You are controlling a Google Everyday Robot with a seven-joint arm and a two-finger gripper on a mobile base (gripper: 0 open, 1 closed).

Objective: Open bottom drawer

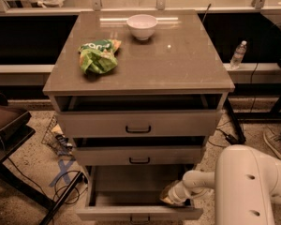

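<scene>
The gripper (170,197) sits low in the frame, right of centre, at the right-hand end of the bottom drawer (131,184), just above that drawer's front edge. Its tip looks brownish and merges with the shadow there, and it is closed, but I cannot tell whether it touches the drawer. From it a white forearm (199,179) runs right to the large pale arm housing (253,186) that fills the lower right corner. The bottom drawer stands pulled well out towards the bottom edge of the frame, its shallow interior bare and its small dark handle (139,218) partly cut off by the frame edge. Above it the middle drawer (139,154) and the taller top drawer (138,123) each stand out a little, with a dark gap showing over each front. On the cabinet top (178,64) a white bowl (142,26) stands near the back edge at centre, and a green snack bag (99,56) lies to its lower left, well apart from it. A water bottle (238,55) stands upright on a ledge at the right. On the floor at lower left lie blue tape strips (61,170) and dark cables (68,191).
</scene>
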